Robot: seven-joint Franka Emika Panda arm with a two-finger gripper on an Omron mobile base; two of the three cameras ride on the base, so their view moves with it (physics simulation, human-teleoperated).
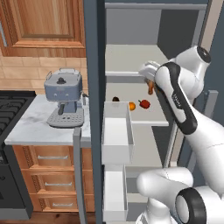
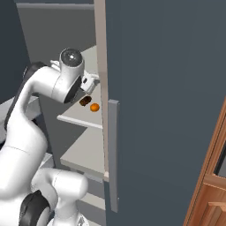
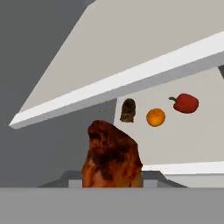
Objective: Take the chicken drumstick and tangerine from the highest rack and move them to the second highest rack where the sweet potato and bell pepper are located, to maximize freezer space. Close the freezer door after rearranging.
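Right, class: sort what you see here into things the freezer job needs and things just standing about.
Job: chicken drumstick in the gripper; tangerine; sweet potato; bell pepper; second rack; freezer door.
Standing about: coffee machine; drawers.

Chicken drumstick [image 3: 111, 159]: mottled red-brown w/ dark charred patches. Tangerine [image 3: 155, 117]: plain orange. Bell pepper [image 3: 185, 103]: red, dark green stem. Sweet potato [image 3: 128, 110]: dark brown, speckled. Racks [image 3: 131, 78]: pale grey-white, white front edges. Freezer door [image 2: 167, 110]: flat slate blue-grey. Coffee machine [image 1: 64, 97]: grey-blue. Countertop [image 1: 30, 127]: white marbled. Cabinets [image 1: 41, 22]: warm wood grain
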